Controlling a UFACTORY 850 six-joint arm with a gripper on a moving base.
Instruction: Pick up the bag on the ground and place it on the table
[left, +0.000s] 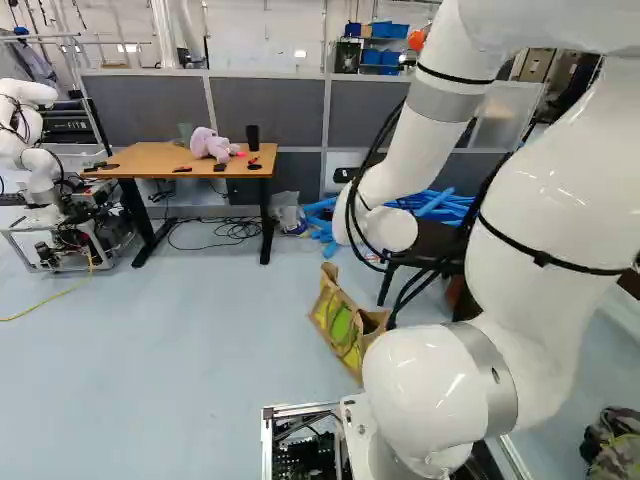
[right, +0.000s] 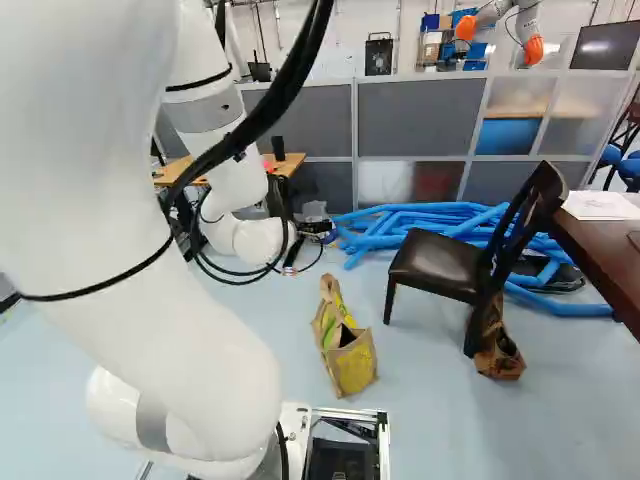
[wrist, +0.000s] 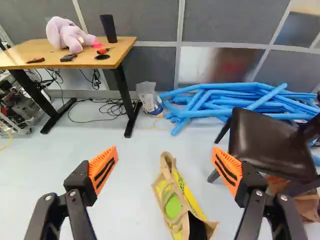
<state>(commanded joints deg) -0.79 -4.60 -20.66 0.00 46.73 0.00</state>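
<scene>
The wooden-topped table (left: 160, 155) stood across the pale blue floor (left: 180, 370), before grey partition panels (left: 265, 110), bearing a pink plush toy (left: 208, 144) and a black cup (left: 252, 137). Blue tubes (right: 430, 222) lay heaped by the partition, and a dark chair (right: 440, 265) stood near them. The paper bag (right: 345, 345) was on the floor, nearer the base than the chair, well apart from the table. Its long axis ran away from the base, slanting from the lower right to the upper left of the left base view; its far end pointed toward the partition, and its near end gaped, dark inside. The gripper (right: 309, 251) had its two fingers spread wide, nothing between their orange pads (wrist: 103, 170); in the wrist view, the bag showed ahead, untouched, between their lines.
</scene>
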